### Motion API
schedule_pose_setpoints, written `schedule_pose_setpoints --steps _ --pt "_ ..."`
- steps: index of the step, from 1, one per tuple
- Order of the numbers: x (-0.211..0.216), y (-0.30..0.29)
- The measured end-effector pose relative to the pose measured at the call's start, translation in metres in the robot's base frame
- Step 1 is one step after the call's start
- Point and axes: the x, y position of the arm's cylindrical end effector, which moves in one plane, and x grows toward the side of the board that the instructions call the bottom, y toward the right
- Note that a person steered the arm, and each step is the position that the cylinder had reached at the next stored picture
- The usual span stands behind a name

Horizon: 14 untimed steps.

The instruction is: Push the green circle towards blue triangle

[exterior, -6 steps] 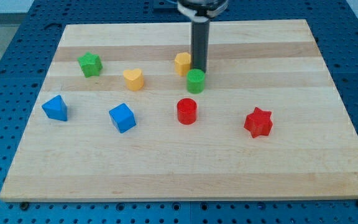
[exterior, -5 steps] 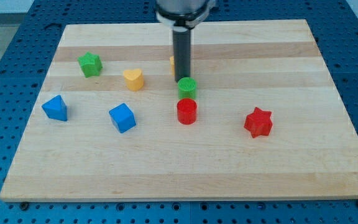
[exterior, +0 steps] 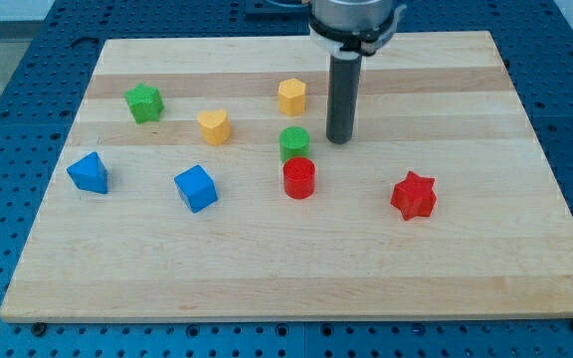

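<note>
While the dark rod hangs down from the view's top, my tip [exterior: 339, 140] rests on the pale wooden board [exterior: 466, 259] just to the view's right of the small green circle block [exterior: 294, 143], with a narrow gap between them; the circle lies at about nine o'clock from the tip. The arm carries no claw at all, only this straight rod, so no opening or closing shows.

At six o'clock from the green circle, and touching or almost touching its lower edge, stands the red cylinder block [exterior: 298, 178]. At twelve o'clock from the circle, clearly apart, sits the yellow-orange hexagon-like block [exterior: 291, 96]. At roughly ten o'clock lies the yellow heart-shaped block [exterior: 213, 126], and further out along the same direction the green star block [exterior: 143, 102].

Two blue blocks lie toward the view's left: the blue cube-like block [exterior: 196, 188] at about eight o'clock from the circle, and beyond it, near the board's left edge, the blue triangle-like block [exterior: 89, 172], well apart from the circle. The red star block [exterior: 413, 195] sits at about four o'clock from the tip, near but not touching.
</note>
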Motion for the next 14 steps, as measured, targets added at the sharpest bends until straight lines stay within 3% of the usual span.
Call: schedule_pose_setpoints --steps 2,3,5,7,11,14 --pt "0.035 -0.07" --pt "0.035 -0.074" --pt "-0.007 -0.056" --pt "-0.009 -0.091" --pt "0.02 -0.158" --pt "0.036 -0.162"
